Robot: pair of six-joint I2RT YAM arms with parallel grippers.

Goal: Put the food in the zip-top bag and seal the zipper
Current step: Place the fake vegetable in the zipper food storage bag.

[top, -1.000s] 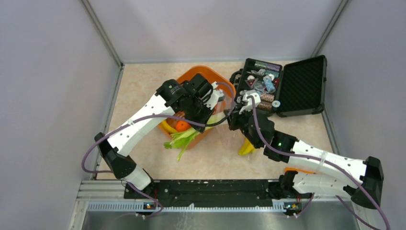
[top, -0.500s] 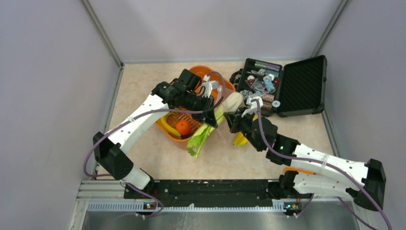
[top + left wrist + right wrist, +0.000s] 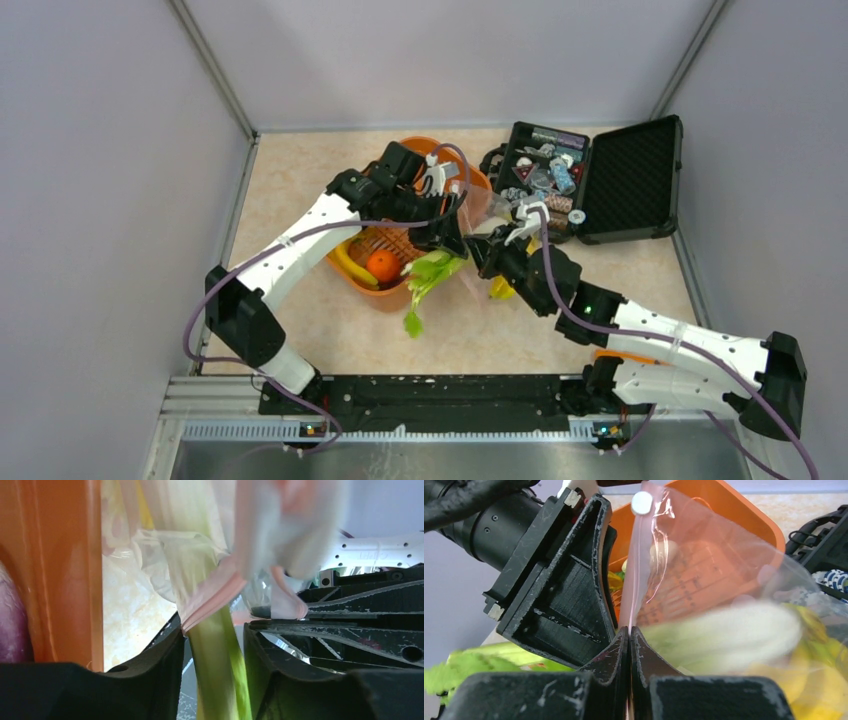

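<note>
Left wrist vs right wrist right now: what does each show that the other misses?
Left wrist only: the eggplant at the frame's left edge, and the green stalk between the left gripper's parted fingers, entering the zip-top bag's mouth. Right wrist only: the black case and the stalk's leafy end outside the bag. Both: the orange basket, bag, stalk, and the right gripper shut on the pinkish zipper.

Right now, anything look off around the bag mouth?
Yes. The green stalks sit only partway in the zip-top bag: whitish end inside, leafy end hanging out across the zipper, between the fingers of the left gripper. Likely can't seal like that.
</note>
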